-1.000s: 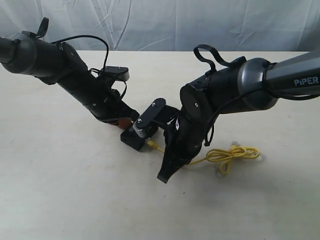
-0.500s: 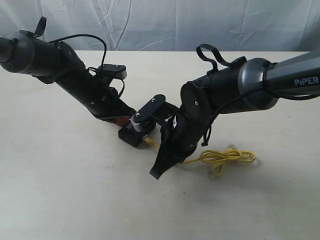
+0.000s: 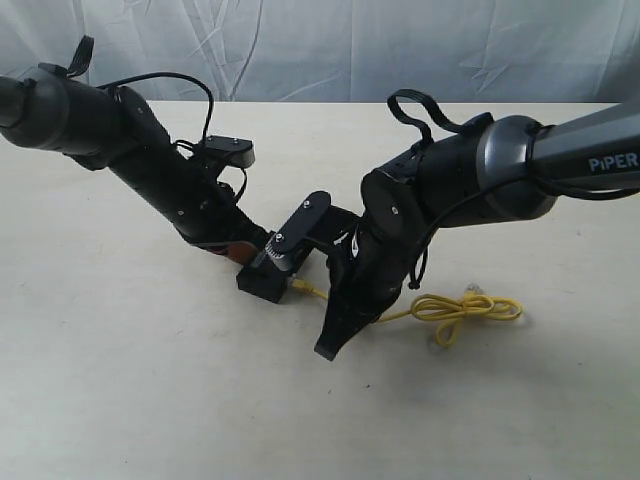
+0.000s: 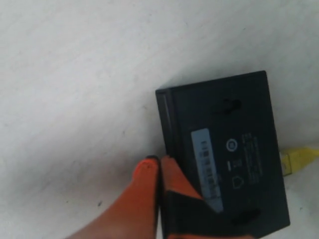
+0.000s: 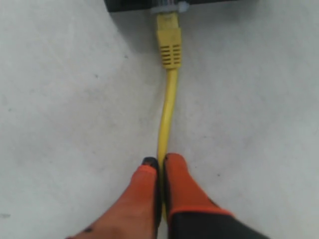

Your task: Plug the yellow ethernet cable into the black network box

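The black network box (image 3: 266, 284) lies flat at mid-table, its pale label strip facing up in the left wrist view (image 4: 207, 167). My left gripper (image 3: 246, 250) (image 4: 159, 162) is shut with nothing between its orange fingers, which rest against the box's edge. The yellow ethernet cable (image 3: 465, 307) runs from a loose loop on the right to its plug (image 3: 301, 289). In the right wrist view the plug's yellow boot (image 5: 169, 47) sits at the port of the box (image 5: 127, 4). My right gripper (image 3: 331, 338) (image 5: 160, 161) is shut on the cord a short way behind the plug.
The pale tabletop (image 3: 150, 400) stretches around the arms, with a wrinkled white backdrop (image 3: 320, 50) behind it. The cable's far clear plug (image 3: 470, 290) lies beside the loop. Both forearms crowd the table's middle.
The right gripper and the cable loop slid left, then back right to about where they began. The left gripper has stayed against the box, which shifted only slightly.
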Tool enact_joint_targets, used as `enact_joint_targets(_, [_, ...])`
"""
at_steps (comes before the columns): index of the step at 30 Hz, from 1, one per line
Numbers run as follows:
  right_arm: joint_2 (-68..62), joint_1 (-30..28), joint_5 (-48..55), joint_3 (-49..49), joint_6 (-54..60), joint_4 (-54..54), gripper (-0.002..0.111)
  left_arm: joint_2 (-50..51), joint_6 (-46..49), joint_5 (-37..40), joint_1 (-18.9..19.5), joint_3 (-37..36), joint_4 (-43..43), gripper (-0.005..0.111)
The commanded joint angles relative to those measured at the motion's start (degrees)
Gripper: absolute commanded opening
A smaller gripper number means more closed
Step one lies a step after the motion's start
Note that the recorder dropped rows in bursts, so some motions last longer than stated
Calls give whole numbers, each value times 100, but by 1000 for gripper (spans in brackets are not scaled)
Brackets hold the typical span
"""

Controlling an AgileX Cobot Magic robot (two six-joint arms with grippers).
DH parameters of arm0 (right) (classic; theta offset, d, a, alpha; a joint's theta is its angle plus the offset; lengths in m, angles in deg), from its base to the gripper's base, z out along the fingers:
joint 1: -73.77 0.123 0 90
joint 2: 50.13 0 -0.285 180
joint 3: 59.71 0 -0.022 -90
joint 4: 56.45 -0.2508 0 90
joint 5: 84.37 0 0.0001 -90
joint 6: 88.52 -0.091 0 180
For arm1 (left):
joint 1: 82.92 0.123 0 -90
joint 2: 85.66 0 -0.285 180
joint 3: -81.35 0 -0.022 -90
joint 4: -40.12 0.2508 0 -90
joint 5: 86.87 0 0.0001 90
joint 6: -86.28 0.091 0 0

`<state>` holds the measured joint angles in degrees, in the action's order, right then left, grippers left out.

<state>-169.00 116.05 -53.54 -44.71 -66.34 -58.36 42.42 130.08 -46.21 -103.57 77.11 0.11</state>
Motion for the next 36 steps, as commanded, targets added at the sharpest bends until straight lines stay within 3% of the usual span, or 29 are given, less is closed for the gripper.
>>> enact_joint_targets(1, [66, 16, -453, -38, 16, -107, -1, -63, 131, 266, -64, -62, -162, 0])
enact_joint_targets(28, [66, 16, -450, -38, 7, -133, 0, -63, 178, 280, -64, -62, -172, 0])
enact_joint_targets(36, [66, 16, -450, -38, 7, -133, 36, -63, 178, 280, -64, -62, -172, 0])
